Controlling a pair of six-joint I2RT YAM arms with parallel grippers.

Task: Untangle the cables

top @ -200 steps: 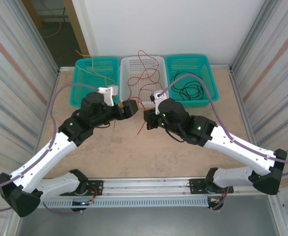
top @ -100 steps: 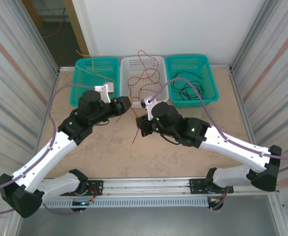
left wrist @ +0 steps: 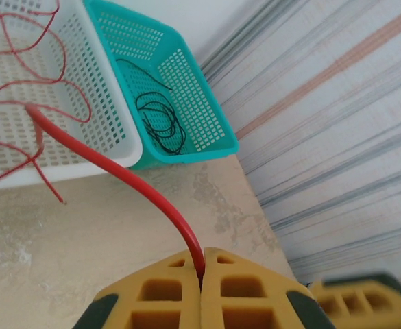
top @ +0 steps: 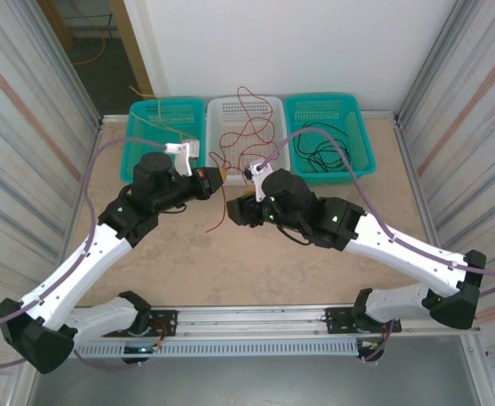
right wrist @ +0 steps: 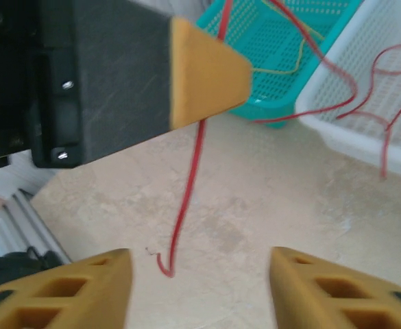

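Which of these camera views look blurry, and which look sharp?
Top view: sharp, evenly lit. Left wrist: teal basket crisp, red cable soft near the left gripper. Right wrist: soft all over, the right gripper blurriest.

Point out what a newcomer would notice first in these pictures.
The left gripper is pinched shut on a red cable that runs back to the white basket at the table's far middle. Facing it, the right gripper stands open, the cable's loose end hanging to the table in front of it. The teal basket right of the white one holds a black cable.
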